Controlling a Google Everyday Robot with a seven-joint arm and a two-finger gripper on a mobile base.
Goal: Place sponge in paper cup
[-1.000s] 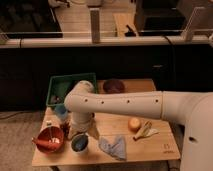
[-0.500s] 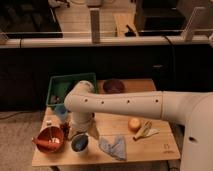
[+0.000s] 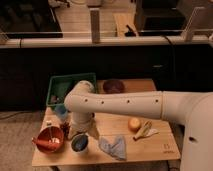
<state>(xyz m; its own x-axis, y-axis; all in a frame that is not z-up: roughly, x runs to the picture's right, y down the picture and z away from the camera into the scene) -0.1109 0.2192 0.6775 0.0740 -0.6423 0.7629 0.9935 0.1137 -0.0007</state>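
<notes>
Nothing has visibly shifted since the earlier frames: the arm (image 3: 125,104) stays stretched from the right across the wooden table (image 3: 150,150), its elbow bent down at the left. The gripper (image 3: 75,134) hangs below that bend, just above the cup (image 3: 80,143) near the front edge. The sponge cannot be made out. A blue cloth (image 3: 114,146) lies right of the cup, a red bowl (image 3: 49,139) to its left, and a green bin (image 3: 70,87) sits behind.

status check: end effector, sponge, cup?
End effector over table's left, below the arm. Sponge not identifiable. Cup upright just beside it. Blue cloth lies right of cup.
</notes>
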